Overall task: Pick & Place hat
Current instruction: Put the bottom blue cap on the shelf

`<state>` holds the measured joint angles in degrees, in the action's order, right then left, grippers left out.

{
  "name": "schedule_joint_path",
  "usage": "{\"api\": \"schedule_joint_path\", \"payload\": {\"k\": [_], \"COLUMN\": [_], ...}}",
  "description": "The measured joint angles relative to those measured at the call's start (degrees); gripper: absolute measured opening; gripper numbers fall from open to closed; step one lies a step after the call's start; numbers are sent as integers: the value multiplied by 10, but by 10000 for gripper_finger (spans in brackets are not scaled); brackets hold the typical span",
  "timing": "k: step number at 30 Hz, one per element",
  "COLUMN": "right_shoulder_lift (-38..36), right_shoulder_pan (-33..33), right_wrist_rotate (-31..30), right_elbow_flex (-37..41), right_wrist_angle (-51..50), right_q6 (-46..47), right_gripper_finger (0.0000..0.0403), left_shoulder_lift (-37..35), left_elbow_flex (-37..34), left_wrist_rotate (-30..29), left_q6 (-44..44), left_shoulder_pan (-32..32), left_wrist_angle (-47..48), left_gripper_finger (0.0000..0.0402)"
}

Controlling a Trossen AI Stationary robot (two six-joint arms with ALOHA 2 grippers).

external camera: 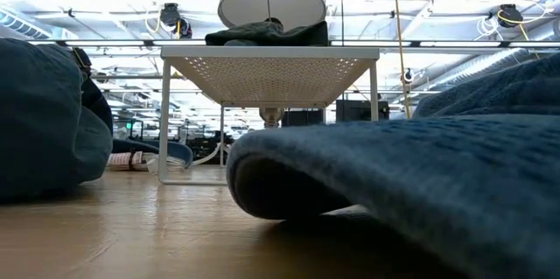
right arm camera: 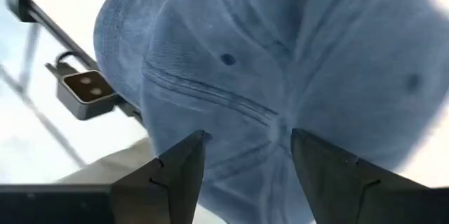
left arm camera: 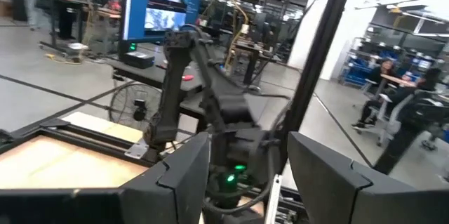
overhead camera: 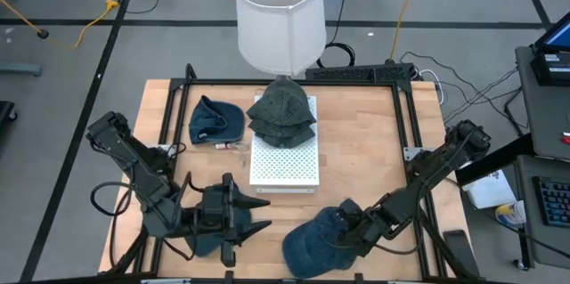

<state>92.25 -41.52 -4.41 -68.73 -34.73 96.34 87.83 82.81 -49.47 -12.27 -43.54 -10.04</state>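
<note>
A blue cap [overhead camera: 307,247] lies near the table's near edge, crown up, and fills the right wrist view [right arm camera: 280,62] and the low view's foreground [external camera: 420,183]. My right gripper [overhead camera: 346,223] [right arm camera: 245,161] is open and points down at the cap's crown. My left gripper [overhead camera: 265,214] [left arm camera: 249,182] is open and lies level, pointing toward the table's right, above a second blue hat [overhead camera: 207,238] [external camera: 44,122]. A third blue cap [overhead camera: 214,122] rests on the table left of the white stand [overhead camera: 285,166]. Dark hats [overhead camera: 282,115] [external camera: 267,32] are stacked on the stand. My right gripper comes at the blue cap's crown [right arm camera: 231,112] from above, slanting from the table's right, one finger [right arm camera: 179,171] on each side of a seam. Whether the fingers touch the cloth, I cannot tell. The cap lies on the table.
A white lampshade [overhead camera: 279,12] stands over the table's far edge, behind the stand. A black frame rail [overhead camera: 405,115] borders the wooden table. Bare wood [overhead camera: 365,150] lies right of the stand. A person sits far off in the room [left arm camera: 382,90].
</note>
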Motion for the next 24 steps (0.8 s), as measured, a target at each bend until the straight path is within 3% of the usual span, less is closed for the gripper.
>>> {"api": "schedule_joint_path", "payload": {"k": [5,13,20,24], "right_shoulder_lift": [0,-1,1,16], "right_shoulder_pan": [0,2,2,2], "right_wrist_rotate": [9,68,71,49], "right_elbow_flex": [87,197,234,247], "right_wrist_angle": [116,154,125,88], "right_q6": [24,50,12,-19], "right_gripper_finger": [203,203,200,174], "left_shoulder_lift": [0,0,0,0], "left_elbow_flex": [0,0,0,0], "left_wrist_rotate": [15,16,16,16], "left_q6": [-8,-16,-18,-20], "left_shoulder_pan": [10,21,23,23], "left_wrist_angle": [0,0,0,0], "left_gripper_finger": [198,198,198,198]}}
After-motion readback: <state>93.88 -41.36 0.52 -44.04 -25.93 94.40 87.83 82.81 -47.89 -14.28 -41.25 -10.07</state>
